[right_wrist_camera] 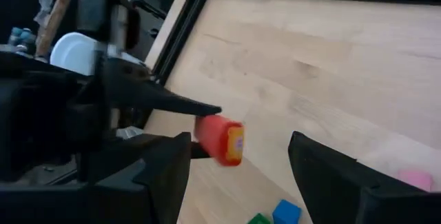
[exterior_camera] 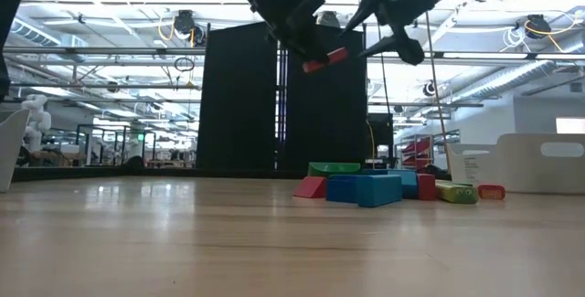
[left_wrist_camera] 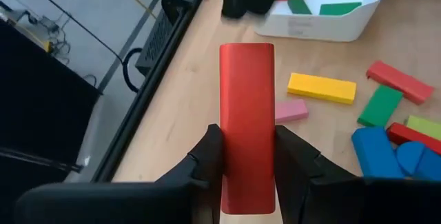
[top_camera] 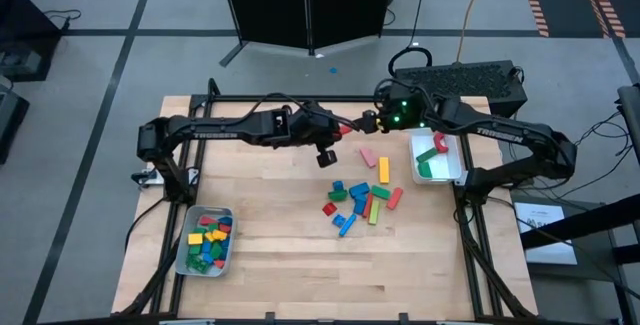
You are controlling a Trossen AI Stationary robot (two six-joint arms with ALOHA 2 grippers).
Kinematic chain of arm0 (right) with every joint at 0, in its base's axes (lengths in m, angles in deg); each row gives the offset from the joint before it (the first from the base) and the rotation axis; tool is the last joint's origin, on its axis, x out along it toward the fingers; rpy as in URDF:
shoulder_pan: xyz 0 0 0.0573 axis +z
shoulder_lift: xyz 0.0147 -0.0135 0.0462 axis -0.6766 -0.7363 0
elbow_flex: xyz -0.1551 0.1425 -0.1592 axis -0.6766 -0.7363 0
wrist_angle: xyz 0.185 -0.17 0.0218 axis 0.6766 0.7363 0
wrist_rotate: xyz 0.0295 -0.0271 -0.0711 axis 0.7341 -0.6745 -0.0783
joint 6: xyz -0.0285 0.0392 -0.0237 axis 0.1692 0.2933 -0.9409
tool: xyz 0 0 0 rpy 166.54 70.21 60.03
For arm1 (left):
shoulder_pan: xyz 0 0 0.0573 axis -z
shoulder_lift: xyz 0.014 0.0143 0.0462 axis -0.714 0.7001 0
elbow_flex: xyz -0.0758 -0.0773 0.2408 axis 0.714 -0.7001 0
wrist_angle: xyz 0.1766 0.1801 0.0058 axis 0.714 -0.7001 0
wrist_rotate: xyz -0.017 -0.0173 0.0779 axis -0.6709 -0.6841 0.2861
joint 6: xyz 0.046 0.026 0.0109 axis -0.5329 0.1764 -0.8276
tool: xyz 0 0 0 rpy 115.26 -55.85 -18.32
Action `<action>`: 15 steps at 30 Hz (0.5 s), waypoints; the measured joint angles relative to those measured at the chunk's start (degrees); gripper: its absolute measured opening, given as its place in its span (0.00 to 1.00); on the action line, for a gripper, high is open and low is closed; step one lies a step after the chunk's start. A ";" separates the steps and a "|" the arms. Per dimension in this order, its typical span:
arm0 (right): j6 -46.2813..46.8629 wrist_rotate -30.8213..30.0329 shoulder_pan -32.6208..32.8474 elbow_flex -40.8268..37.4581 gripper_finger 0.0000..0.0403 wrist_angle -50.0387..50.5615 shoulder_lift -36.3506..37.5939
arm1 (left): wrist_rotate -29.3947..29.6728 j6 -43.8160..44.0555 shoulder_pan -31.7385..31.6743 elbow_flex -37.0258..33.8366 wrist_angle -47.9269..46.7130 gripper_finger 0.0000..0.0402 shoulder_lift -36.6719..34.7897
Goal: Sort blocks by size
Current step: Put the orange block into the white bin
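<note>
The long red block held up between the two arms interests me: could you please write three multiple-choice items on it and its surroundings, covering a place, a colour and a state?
1. Where is the long red block?
A. in the left gripper, raised above the table
B. lying in the right tray
C. flat in the loose pile

2. What colour is the bar lying beside the pink block?
A. blue
B. yellow
C. orange

3. How does the right gripper stand?
A. shut on a green block
B. shut and empty
C. open, holding nothing

Answers: 1 A, the fingers clamp its sides well above the wood; 2 B, the yellow bar lies next to it; 3 C, a wide gap shows between its fingers with the block's end ahead of them.
</note>
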 joint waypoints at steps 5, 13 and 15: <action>0.04 1.49 0.65 0.00 0.58 -4.07 -3.70 | 0.00 -0.22 0.34 0.00 0.58 0.19 0.00; 0.04 4.09 0.77 0.00 0.53 -7.64 -6.64 | 0.00 -0.29 0.28 0.00 0.16 0.19 0.00; -0.07 4.34 0.77 0.00 0.46 -7.33 -6.69 | 0.00 -0.31 0.30 0.00 0.14 0.19 0.00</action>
